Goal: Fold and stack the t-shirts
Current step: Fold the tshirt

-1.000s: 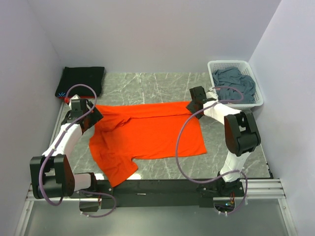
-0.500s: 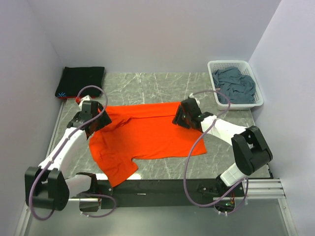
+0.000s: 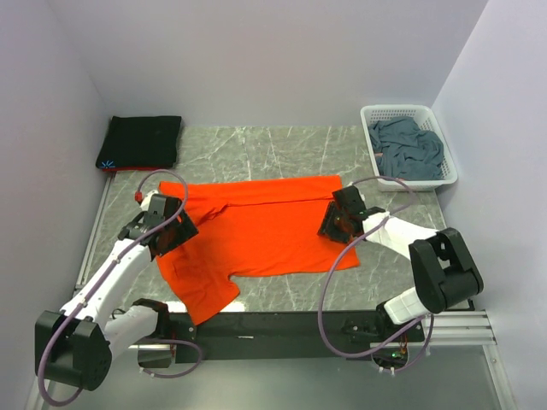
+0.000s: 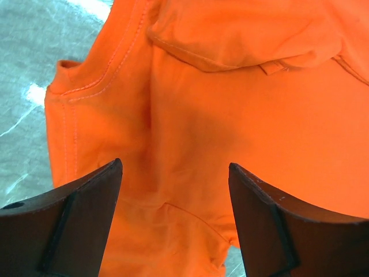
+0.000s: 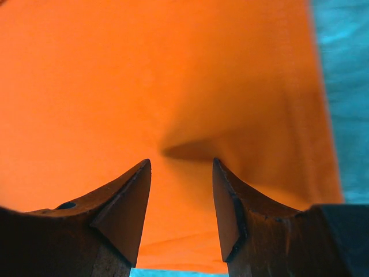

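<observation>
The bright orange t-shirt (image 3: 256,235) lies spread on the marble table, its top edge folded over, one sleeve hanging toward the near edge. My left gripper (image 3: 175,232) is open over the shirt's left side; orange cloth (image 4: 190,144) with a sleeve seam fills its wrist view. My right gripper (image 3: 335,224) is open over the shirt's right side, above smooth orange cloth (image 5: 173,86). The black t-shirt (image 3: 141,141) lies folded at the far left corner. The slate blue-grey t-shirt (image 3: 408,147) is bunched in the basket.
The white lattice basket (image 3: 369,115) stands at the far right corner by the wall. Grey walls close in the table on three sides. A black rail (image 3: 282,325) runs along the near edge by the arm bases.
Both grippers have moved nearer over the orange shirt, from its far corners to its left and right sides. The shirt's top edge now lies folded over.
</observation>
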Action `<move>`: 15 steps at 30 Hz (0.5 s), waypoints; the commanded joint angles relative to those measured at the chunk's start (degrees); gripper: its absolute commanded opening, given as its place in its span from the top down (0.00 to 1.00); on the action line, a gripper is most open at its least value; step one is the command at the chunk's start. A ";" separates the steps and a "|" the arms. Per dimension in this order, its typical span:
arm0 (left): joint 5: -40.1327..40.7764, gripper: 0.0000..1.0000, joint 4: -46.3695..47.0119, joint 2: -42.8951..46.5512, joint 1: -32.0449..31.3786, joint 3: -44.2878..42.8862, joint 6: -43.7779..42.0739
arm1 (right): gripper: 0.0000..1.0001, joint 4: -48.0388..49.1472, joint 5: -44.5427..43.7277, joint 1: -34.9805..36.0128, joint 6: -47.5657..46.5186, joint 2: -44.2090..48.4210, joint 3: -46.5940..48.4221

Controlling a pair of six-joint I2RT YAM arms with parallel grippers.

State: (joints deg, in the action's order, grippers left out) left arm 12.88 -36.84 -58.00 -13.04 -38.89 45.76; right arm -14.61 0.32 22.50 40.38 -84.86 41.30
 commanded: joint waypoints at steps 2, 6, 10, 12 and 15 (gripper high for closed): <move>1.79 0.21 -0.87 1.13 -0.41 -1.62 0.65 | 0.46 -3.84 -1.28 -4.30 -1.62 3.20 -2.89; 2.14 0.21 0.36 -0.27 -0.41 -1.88 -0.14 | 0.46 -6.48 -3.57 -7.82 -1.88 4.88 -3.33; 2.23 0.21 1.94 -2.55 -0.41 -2.94 -1.90 | 0.46 -7.09 -5.49 -10.72 -3.11 5.84 -2.37; 2.32 0.21 3.52 -3.08 -0.15 -3.64 -3.21 | 0.46 -5.71 -4.63 -10.38 -4.69 7.94 -1.40; 2.76 0.21 6.07 -4.49 1.52 -4.17 -5.67 | 0.50 1.21 2.83 -8.71 -5.31 12.33 -1.57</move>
State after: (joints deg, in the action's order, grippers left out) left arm 14.11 -35.33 -61.84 -12.78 -40.12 43.53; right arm -19.38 -1.06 12.38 37.17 -77.87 38.83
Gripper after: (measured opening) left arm 0.791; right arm 0.512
